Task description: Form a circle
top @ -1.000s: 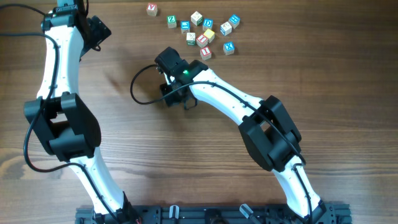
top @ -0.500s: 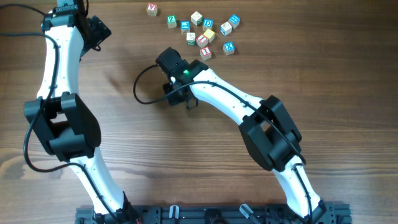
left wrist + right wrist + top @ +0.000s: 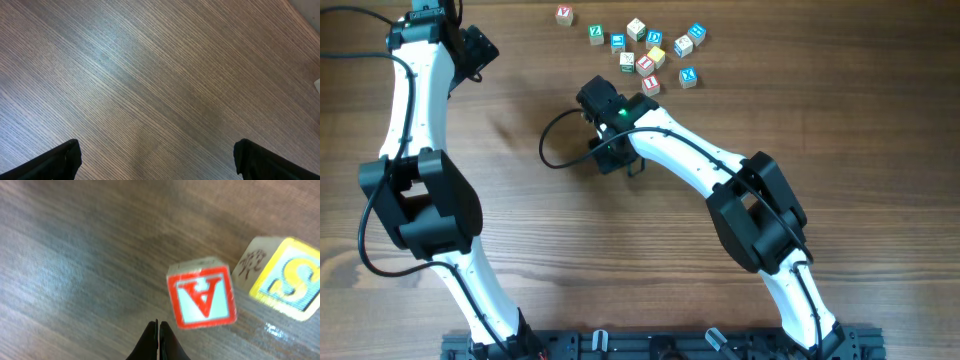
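Now the right tool (image 3: 158, 326), jaws pressed together on nothing, has slid slightly rightward toward the red-lettered wooden A cube (image 3: 202, 297), just beyond its tip and beside the yellow-framed wooden S cube (image 3: 287, 277). A nudge seems likely, since the circle (image 3: 645, 62) of small letter cubes, far and right of centre on the wooden worktop (image 3: 550, 260), looks ragged. A loose blue-lettered cube (image 3: 688, 76) crowds its right. The left tool (image 3: 156, 150) hangs spread wide, far left.

A red-framed cube (image 3: 201, 298) shows a red "A"; the yellow cube (image 3: 291, 282) beside it, an "S".
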